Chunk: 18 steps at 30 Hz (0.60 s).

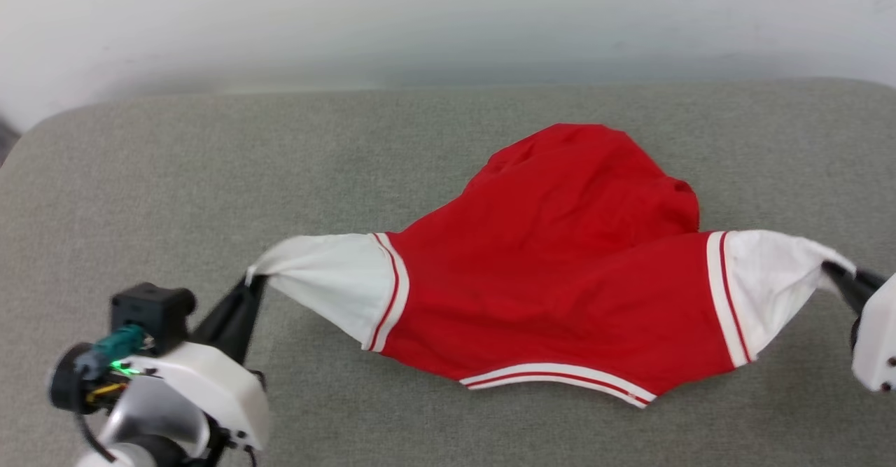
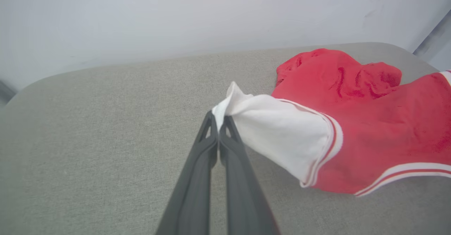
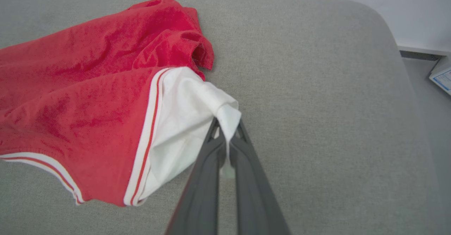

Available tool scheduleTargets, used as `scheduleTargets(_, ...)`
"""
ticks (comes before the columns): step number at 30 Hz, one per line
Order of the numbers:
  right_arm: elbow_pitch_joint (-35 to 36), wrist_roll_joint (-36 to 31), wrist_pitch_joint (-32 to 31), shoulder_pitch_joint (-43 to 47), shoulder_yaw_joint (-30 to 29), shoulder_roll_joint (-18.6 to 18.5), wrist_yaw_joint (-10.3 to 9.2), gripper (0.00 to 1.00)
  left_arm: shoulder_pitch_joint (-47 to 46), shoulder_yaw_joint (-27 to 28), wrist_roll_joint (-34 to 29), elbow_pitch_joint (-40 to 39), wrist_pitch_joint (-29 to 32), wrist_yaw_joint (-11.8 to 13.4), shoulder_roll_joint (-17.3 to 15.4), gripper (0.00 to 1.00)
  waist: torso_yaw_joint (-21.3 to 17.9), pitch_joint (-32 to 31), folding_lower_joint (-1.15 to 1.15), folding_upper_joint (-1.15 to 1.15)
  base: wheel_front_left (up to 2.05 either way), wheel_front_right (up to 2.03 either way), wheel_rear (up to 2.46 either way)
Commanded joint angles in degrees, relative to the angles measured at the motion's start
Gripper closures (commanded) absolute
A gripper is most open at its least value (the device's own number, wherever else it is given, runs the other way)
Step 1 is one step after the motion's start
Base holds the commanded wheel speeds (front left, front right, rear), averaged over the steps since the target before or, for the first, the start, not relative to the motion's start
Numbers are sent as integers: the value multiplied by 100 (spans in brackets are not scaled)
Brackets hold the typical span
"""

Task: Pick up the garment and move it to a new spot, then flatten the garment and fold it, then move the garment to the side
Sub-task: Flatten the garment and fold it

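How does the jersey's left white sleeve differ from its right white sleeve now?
The left sleeve is drawn long to a point; the right sleeve spreads wider. The left gripper pinches the left sleeve at its tip; the right gripper holds the right sleeve with cloth hanging between its fingers. Both are white, red-striped, gripped.

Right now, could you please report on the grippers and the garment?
Left gripper shut on one white sleeve. Right gripper shut on the other. Garment stretched between them, red body bunched on grey surface. Nothing blocking.
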<state>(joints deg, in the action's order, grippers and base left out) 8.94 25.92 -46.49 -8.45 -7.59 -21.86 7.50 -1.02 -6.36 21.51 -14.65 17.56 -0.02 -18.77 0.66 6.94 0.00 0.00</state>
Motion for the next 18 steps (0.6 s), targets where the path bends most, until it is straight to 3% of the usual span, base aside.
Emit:
scheduleTargets(1,81,39,-28,-141,-52,-103,-2,100,30,125,-4,-123,22,-3,-123,100,-115,-135,0,0,0,0,0)
scheduleTargets(9,557,361,-269,-1009,-248,-208,-2,100,-256,737,559,-953,204,-232,-595,100,-301,-290,0,0,0,0,0)
scheduleTargets(18,820,481,-423,-2057,-302,-199,-2,100,-1104,1467,889,-1477,459,-237,-1167,100,-367,-251,0,0,0,0,0)
